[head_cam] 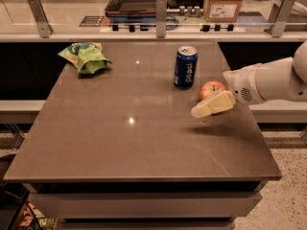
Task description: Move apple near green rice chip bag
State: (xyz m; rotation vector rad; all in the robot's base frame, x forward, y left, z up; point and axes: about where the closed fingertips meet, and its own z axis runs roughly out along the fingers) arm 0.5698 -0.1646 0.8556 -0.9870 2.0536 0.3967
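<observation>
The apple (211, 87), red-orange and round, sits at the right side of the table, just right of the blue soda can (185, 66). My gripper (211, 102) reaches in from the right on a white arm. Its cream-coloured end lies right in front of the apple and hides the apple's lower part. The apple rests on the table and is not held. The green rice chip bag (87, 57), light green and wrinkled, lies at the far left corner of the table, far from the apple.
The brown table (134, 143) has its right edge close under my arm. A glass rail with metal posts (161, 16) runs behind the table. A cardboard box (223, 2) and a dark tray stand on the counter beyond it.
</observation>
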